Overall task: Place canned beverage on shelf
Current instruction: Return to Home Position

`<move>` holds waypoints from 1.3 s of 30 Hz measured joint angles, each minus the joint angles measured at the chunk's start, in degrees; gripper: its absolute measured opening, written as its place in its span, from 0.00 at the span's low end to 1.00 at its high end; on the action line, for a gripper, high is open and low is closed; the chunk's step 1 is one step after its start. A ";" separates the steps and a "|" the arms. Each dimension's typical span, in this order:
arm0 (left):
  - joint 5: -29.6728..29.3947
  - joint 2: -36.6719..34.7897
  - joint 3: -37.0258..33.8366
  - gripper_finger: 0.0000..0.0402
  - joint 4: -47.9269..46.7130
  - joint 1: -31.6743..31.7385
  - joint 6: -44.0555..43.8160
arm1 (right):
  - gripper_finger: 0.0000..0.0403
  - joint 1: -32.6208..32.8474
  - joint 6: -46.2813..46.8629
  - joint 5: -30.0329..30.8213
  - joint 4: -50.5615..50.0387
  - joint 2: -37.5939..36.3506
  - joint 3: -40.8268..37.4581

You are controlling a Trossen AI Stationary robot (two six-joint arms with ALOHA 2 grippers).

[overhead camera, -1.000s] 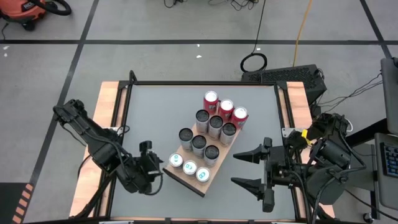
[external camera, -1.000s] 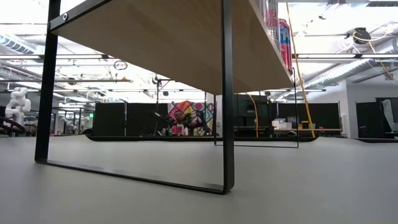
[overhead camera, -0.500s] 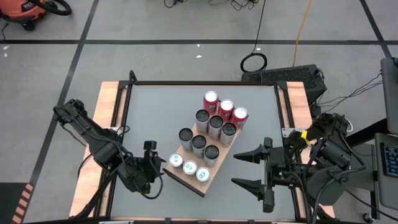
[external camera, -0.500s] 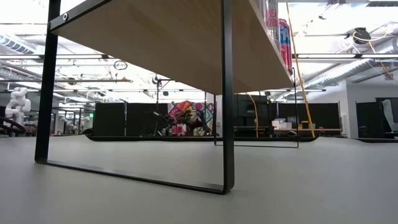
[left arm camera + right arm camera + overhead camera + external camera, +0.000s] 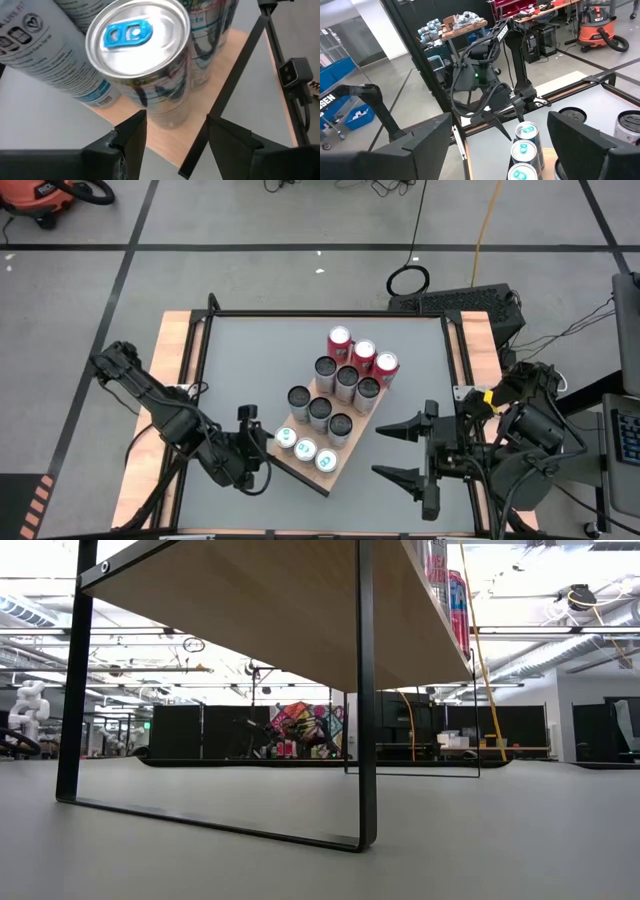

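Note:
The shelf [image 5: 296, 469] is a light wooden board that stands slantwise on the grey table, raised on black legs [image 5: 366, 740]. On it stand three red cans [image 5: 363, 351] at the far end, several dark-topped cans [image 5: 320, 409] in the middle, and three silver cans with blue tabs at the near end. My left gripper [image 5: 262, 444] is open at the shelf's near left corner, with its fingers [image 5: 134, 131] low before the leftmost silver can [image 5: 145, 60], just short of it. My right gripper [image 5: 378, 450] hangs wide open to the right of the shelf, holding nothing.
Bare grey tabletop [image 5: 250, 360] lies to the left of the shelf and beyond it. Wooden rails [image 5: 180, 350] run along the table's left and right sides. The low view looks under the board, past its black leg frame.
My left gripper has moved a little toward the table's right, closer to the leftmost silver can, and has rolled slightly. Its fingers keep the same gap. The leftmost silver can has shifted slightly to the right; the other cans and the shelf have stayed in place.

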 joint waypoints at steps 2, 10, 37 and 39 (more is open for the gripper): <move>-0.03 0.41 0.00 0.50 0.59 0.00 -0.03 | 0.75 0.00 0.03 0.00 0.00 -0.01 0.00; -0.63 1.35 0.00 0.50 2.28 0.00 -0.09 | 0.75 0.00 0.03 0.04 0.00 0.00 0.00; -2.00 -1.38 0.38 0.50 2.03 -7.42 -21.18 | 0.57 1.92 14.45 -5.82 -11.66 5.61 0.02; -3.65 -1.38 0.38 0.50 5.12 -8.66 -22.60 | 0.52 2.28 15.73 -8.40 -13.40 5.65 0.02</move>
